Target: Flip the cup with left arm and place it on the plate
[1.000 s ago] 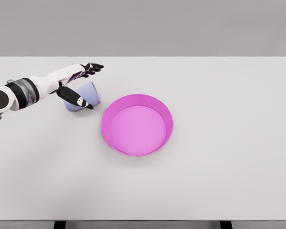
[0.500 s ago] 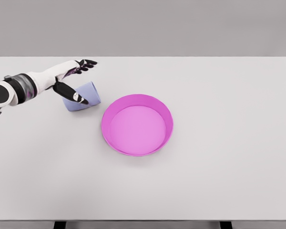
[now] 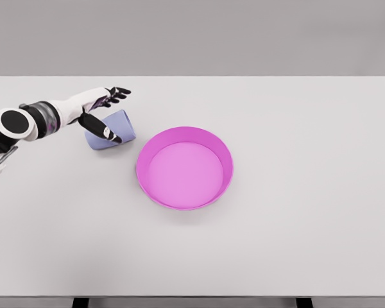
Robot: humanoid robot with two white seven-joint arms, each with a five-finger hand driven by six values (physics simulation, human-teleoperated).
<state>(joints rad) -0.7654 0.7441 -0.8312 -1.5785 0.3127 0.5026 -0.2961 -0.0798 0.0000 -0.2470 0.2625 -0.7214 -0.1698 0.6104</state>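
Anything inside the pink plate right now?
Nothing shows inside the plate: its whole pink floor is bare. The cup sits on the table to its left, under the left robot hand. The cup's inside is not visible.

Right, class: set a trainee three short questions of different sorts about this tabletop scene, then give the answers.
1. True or false: the lavender cup stands inside the pink plate.
2. Which robot hand is by the cup? A) left B) right C) both
3. Fill in: the cup lies on its ____ on the white table.

Key:
1. False; it lies on the table left of the plate, apart from it.
2. A; the left robot hand reaches over the cup with fingers spread, not closed on it. No right arm shows.
3. side
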